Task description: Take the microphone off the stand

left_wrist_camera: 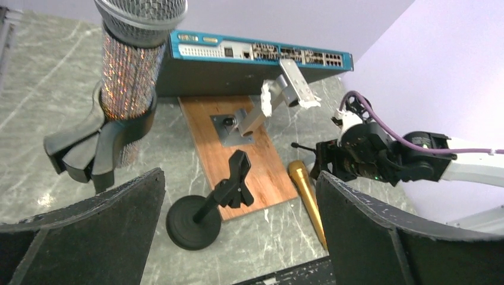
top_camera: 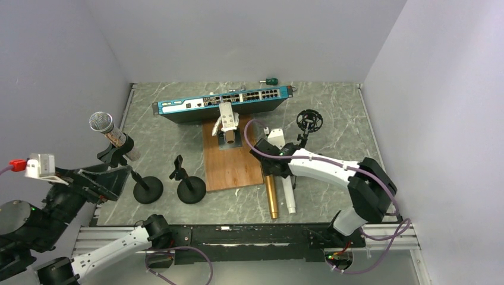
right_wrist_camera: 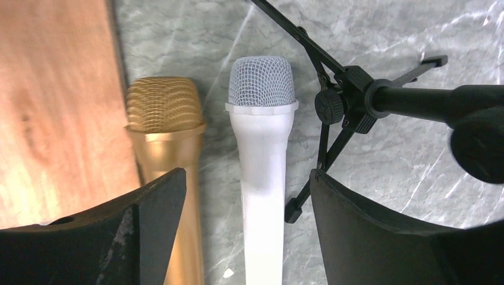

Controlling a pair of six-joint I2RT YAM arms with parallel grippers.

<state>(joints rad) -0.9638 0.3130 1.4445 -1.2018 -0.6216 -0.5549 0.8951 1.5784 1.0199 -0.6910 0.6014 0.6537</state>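
A glittery microphone (top_camera: 115, 136) with a silver mesh head sits tilted in the clip of a black round-base stand (top_camera: 148, 190) at the left. In the left wrist view the microphone (left_wrist_camera: 129, 68) is held by the clip (left_wrist_camera: 95, 142) above and beyond my left finger. My left gripper (top_camera: 110, 179) is open and empty, just near of the clip; its jaws (left_wrist_camera: 241, 199) are wide apart. My right gripper (top_camera: 274, 163) is open, and in its wrist view (right_wrist_camera: 246, 178) it straddles the handle of a white microphone (right_wrist_camera: 261, 148) lying on the table.
An empty clip stand (top_camera: 191, 189) stands next to the loaded one. A gold microphone (top_camera: 272, 199) lies beside the white one (top_camera: 289, 193). A wooden board (top_camera: 232, 160) with a metal bracket, a blue network switch (top_camera: 223, 102) and a shock-mount tripod (top_camera: 309, 122) lie further back.
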